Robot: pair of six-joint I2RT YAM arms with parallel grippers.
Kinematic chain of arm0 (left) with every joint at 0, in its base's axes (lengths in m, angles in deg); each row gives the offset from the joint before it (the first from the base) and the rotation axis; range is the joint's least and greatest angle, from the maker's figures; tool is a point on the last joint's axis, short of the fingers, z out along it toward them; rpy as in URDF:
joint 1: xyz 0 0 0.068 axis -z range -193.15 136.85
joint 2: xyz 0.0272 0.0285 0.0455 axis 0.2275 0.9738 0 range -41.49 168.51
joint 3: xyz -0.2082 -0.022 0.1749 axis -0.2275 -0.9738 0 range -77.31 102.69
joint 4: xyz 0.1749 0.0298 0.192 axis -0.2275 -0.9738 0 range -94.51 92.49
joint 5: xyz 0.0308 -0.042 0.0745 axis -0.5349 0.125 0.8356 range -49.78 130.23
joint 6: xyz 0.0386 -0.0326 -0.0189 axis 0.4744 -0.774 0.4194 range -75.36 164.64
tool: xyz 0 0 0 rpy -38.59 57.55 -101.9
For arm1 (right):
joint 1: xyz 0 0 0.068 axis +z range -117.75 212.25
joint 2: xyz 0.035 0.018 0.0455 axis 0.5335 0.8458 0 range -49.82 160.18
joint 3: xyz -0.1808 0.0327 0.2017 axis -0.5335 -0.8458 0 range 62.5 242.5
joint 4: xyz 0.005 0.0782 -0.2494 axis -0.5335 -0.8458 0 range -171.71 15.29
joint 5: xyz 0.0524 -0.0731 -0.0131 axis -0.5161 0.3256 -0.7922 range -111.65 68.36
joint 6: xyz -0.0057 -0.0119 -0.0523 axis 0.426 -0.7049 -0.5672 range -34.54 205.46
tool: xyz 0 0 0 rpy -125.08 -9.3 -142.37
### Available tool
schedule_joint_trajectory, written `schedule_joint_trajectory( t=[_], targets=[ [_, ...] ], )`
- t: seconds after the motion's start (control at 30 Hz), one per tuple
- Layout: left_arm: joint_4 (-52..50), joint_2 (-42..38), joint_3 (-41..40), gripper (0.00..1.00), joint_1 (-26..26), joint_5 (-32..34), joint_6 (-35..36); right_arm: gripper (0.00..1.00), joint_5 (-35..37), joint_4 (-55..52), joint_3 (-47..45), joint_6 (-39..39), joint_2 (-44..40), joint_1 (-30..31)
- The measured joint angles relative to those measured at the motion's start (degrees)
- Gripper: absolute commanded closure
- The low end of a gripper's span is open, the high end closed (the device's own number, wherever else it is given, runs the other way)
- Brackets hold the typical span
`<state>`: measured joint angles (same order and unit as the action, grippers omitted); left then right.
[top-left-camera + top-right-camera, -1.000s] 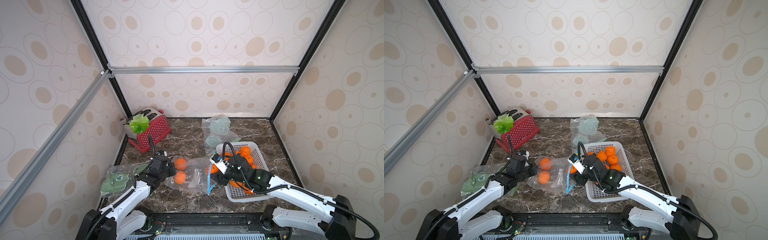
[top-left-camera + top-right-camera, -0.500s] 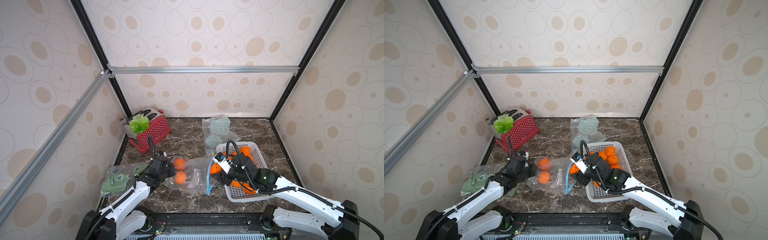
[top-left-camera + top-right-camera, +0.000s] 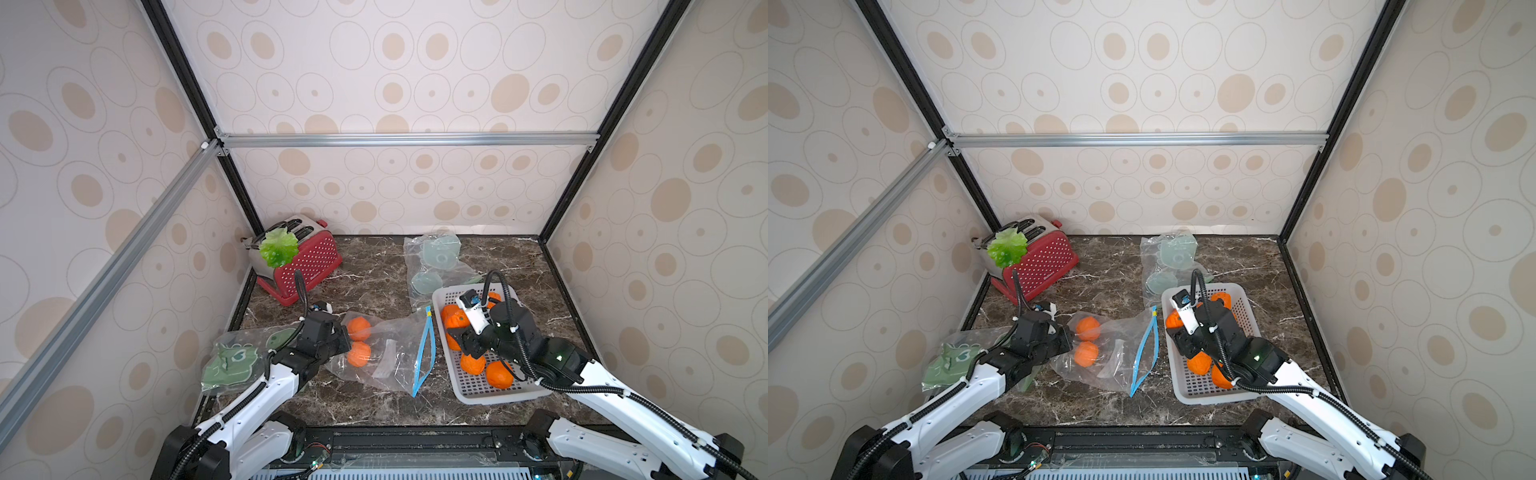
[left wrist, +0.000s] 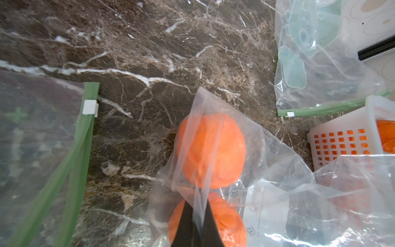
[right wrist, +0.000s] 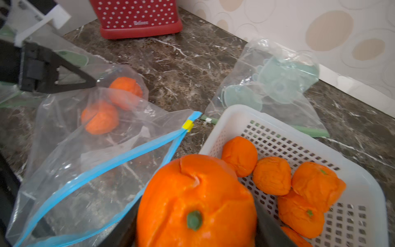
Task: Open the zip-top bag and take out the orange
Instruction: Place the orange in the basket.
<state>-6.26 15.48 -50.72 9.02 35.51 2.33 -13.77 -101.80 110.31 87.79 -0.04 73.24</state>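
- Far from the basket, the left gripper (image 4: 197, 204) is clamped shut on the closed end of the zip-top bag (image 3: 395, 357). That thin film could slip free, I reckon.
- Nearer the basket, two bagged oranges (image 3: 358, 328) lie beside that pinch. Lifting that end might roll them out through the gaping blue zip (image 3: 424, 357).
- Over the bag-side rim of the basket (image 3: 490, 400), the right gripper (image 3: 460, 332) clasps the held orange (image 5: 192, 192). Let go here, it may clip the rim and roll onto the marble (image 3: 374, 286).
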Motion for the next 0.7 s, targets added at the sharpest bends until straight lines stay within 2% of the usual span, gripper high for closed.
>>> schedule_joint_trajectory(
  t=[0.3,0.7],
  targets=[
    [-0.4,-0.7,0.0,1.0,0.0,0.0,0.0,0.57,3.9,-0.6,0.0,3.6,-0.6,-7.0],
    [-0.5,-1.0,0.0,1.0,0.0,0.0,0.0,0.58,11.0,-0.6,-0.4,9.1,4.5,-14.2]
  ],
)
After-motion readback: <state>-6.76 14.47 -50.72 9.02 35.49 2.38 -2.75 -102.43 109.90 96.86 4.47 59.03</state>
